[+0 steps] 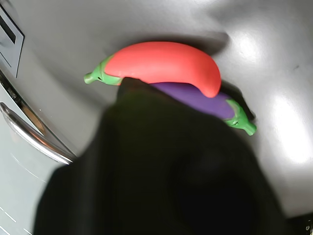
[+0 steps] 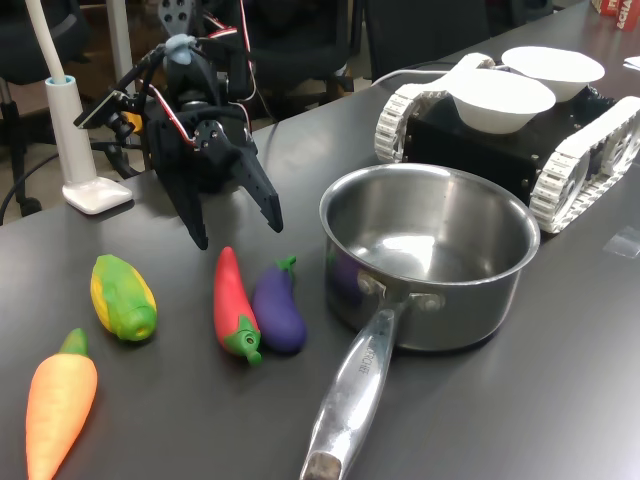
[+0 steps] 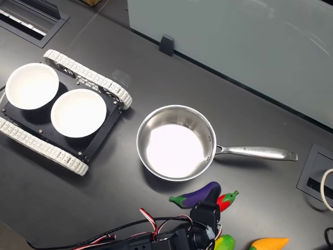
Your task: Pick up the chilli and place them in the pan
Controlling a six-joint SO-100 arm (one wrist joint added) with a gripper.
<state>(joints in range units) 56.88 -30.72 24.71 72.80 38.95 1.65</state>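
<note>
The jaws of the gripper [image 2: 238,228] stand spread and empty above the chilli [image 2: 232,301], which lies at lower centre of the first exterior view, touching the eggplant [image 2: 278,310]. Straddle only the chilli, clear of the eggplant; the pan [image 2: 428,262] is empty.

The pincer [image 2: 238,232] hangs open well above the chilli [image 2: 232,300], with clear air between. The eggplant [image 2: 279,308] lies tight against the chilli on the pan [image 2: 430,262] side, crowding that flank; toward the corn [image 2: 123,296] the surface [image 2: 180,380] is bare
</note>
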